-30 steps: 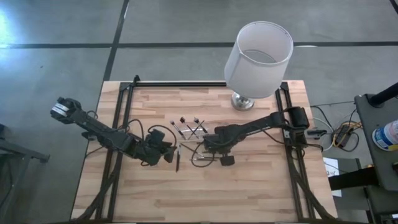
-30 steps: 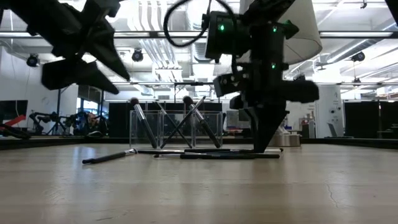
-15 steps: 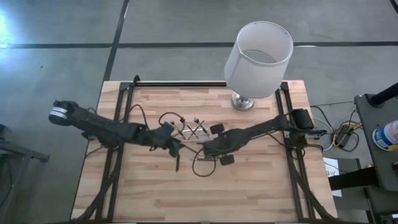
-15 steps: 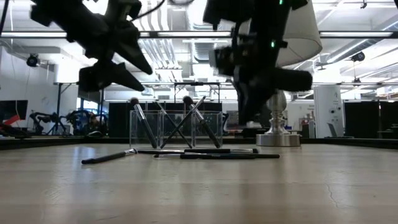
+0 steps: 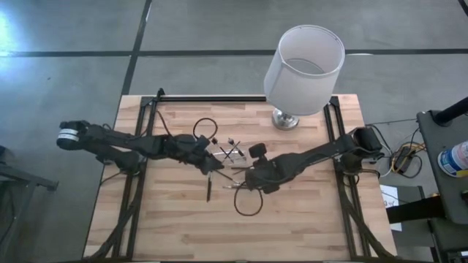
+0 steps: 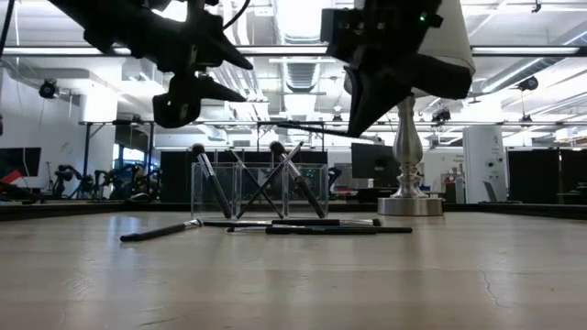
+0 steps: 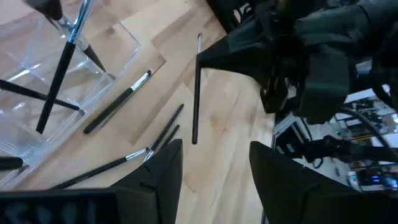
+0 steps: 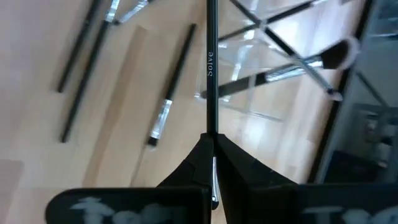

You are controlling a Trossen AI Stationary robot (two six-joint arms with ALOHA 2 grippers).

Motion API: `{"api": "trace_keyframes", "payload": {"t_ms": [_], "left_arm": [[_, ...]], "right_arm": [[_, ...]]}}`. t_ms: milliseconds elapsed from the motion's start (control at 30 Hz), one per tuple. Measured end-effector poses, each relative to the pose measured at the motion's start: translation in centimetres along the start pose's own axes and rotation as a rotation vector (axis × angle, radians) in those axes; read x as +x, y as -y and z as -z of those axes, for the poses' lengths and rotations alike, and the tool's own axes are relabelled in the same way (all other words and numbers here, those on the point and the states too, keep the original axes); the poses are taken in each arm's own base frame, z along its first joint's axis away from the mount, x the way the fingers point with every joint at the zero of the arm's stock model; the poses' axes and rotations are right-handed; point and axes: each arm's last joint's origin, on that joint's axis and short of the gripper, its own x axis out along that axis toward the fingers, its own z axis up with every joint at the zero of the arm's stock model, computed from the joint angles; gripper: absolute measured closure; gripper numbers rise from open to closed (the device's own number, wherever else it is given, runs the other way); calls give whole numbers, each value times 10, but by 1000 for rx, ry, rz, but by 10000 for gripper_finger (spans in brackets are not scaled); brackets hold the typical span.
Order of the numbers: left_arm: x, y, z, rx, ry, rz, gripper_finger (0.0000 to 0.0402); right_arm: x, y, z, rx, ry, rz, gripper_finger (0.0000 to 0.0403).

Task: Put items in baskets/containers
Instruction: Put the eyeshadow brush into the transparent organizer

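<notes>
Several thin brushes stand leaning in a clear container (image 5: 228, 152) (image 6: 260, 190) at mid table, crossing one another. More brushes (image 6: 303, 227) (image 7: 118, 102) lie flat on the wood in front of it. My right gripper (image 6: 356, 130) (image 8: 211, 146) hangs above them, shut on one dark brush (image 6: 312, 127) (image 7: 196, 93). Left of the container and well above the table, my left gripper (image 5: 213, 166) (image 7: 214, 168) is open with nothing between its fingers. My right gripper pinches the brush's shaft (image 8: 211, 127) between its two fingers, which come slanting down and lie along it. The long dark handle (image 8: 211, 56) sticks straight out past the fingertips. The brush is lifted clear of the table, almost level in the low view.
A white drum-shaded lamp (image 5: 303, 69) stands at the back right on a silvery foot (image 6: 408, 203). Black cable loops (image 5: 248, 201) (image 5: 206, 128) hang from both arms. One brush (image 5: 208, 191) lies apart, nearer the front. Black rails (image 5: 146, 131) run along the table's sides.
My right gripper has risen from the table with one brush, lifting it clear, and has tipped so that the brush lies almost level. My left gripper has swung toward the container, to the right and the far edge, rising a little and staying open.
</notes>
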Motion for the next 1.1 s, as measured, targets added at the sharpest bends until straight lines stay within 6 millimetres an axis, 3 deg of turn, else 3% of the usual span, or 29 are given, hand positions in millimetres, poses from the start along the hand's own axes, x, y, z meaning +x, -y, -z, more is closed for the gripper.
{"api": "trace_keyframes", "payload": {"t_ms": [167, 367, 767, 1100], "left_arm": [[-1, -6, -8, -5, -77, 58, 223], [-4, -12, -16, -10, -152, 124, 223], [-6, -13, -22, -70, -164, 166, 223], [-5, -12, -27, -33, -122, 194, 223]], "right_arm": [[-15, -4, -9, -33, 35, 85, 394], [-29, 10, -18, -10, 47, 126, 394], [-32, 18, -34, -170, 45, 158, 394], [-37, 22, -38, -187, 64, 217, 394]]}}
